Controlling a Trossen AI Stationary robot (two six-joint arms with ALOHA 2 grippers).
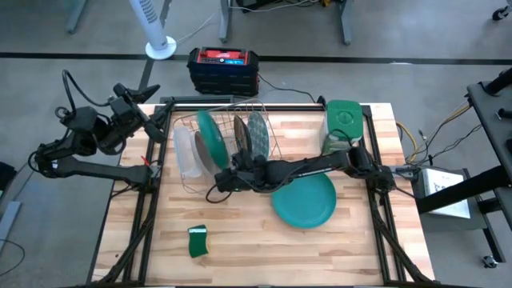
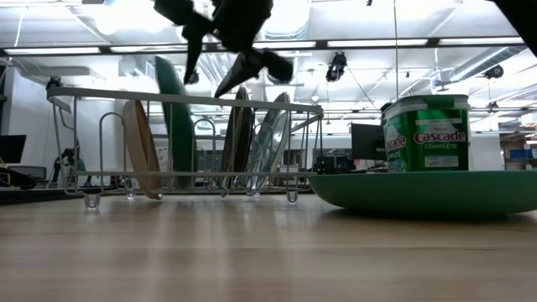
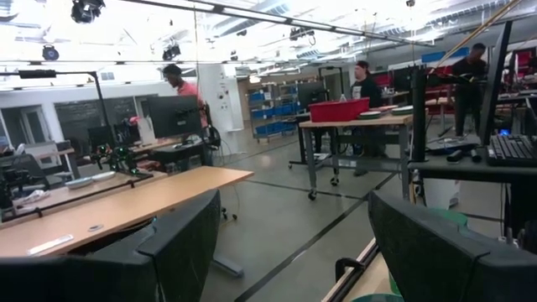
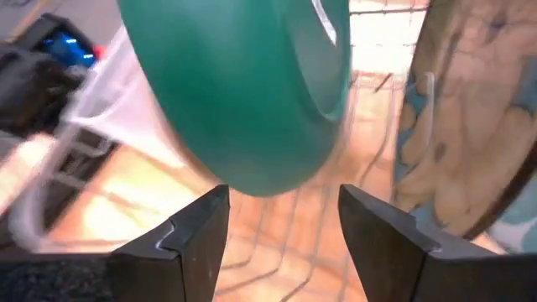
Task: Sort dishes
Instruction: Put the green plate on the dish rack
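Most plates already stand in the rack (image 1: 264,120), only the teal plate (image 1: 304,200) lies flat just beside it, while the right gripper (image 1: 218,182) hangs empty, jaws apart, at the rack's front.

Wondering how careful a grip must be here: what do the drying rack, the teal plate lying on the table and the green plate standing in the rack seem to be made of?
Drying rack: thin bent wire with a pale glossy sheen, likely coated or plated metal. Teal plate: opaque, even colour with a soft sheen, so plastic or glazed ceramic; the look leaves it open. Green plate: opaque with a smooth satin surface, probably the same kind of material.
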